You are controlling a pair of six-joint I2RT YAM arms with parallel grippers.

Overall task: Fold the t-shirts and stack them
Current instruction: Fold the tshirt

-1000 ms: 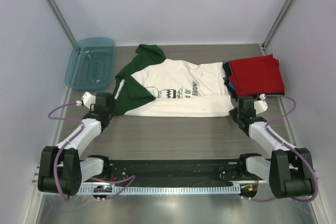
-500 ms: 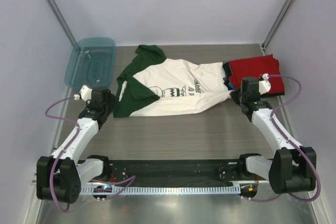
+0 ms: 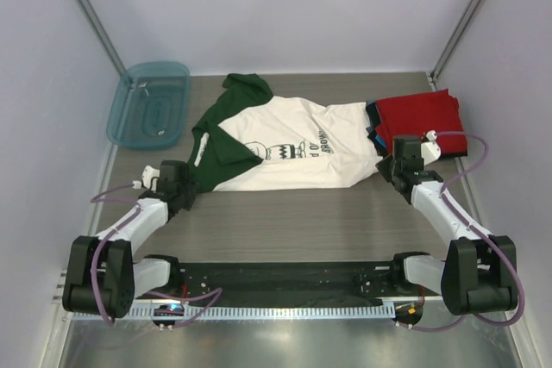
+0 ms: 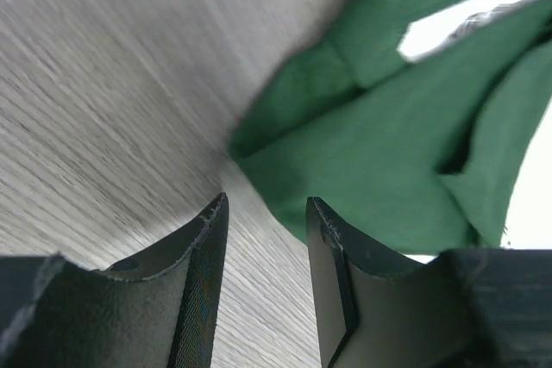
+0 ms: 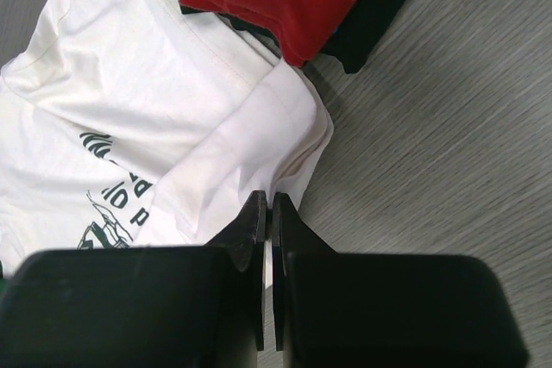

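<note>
The white t-shirt lies spread flat at the middle of the worktop, with its dark green sleeves toward 9 o'clock and its hem toward 3 o'clock, black print facing up. At 2 o'clock on the worktop sits the red t-shirt, folded on top of a dark t-shirt, and the white hem runs up against this stack. The left gripper sits low at the shirt's 8 o'clock corner. In its wrist view the left gripper's fingers stand apart with the green sleeve's edge reaching in between them, and the rest of the sleeve lies just beyond the tips toward 1 o'clock. The right gripper is at the shirt's 4 o'clock corner, beside the stack. Its fingers are pressed nearly together, tips right at the folded white hem, but whether they nip any cloth cannot be told. A teal tub rests at 10 o'clock.
</note>
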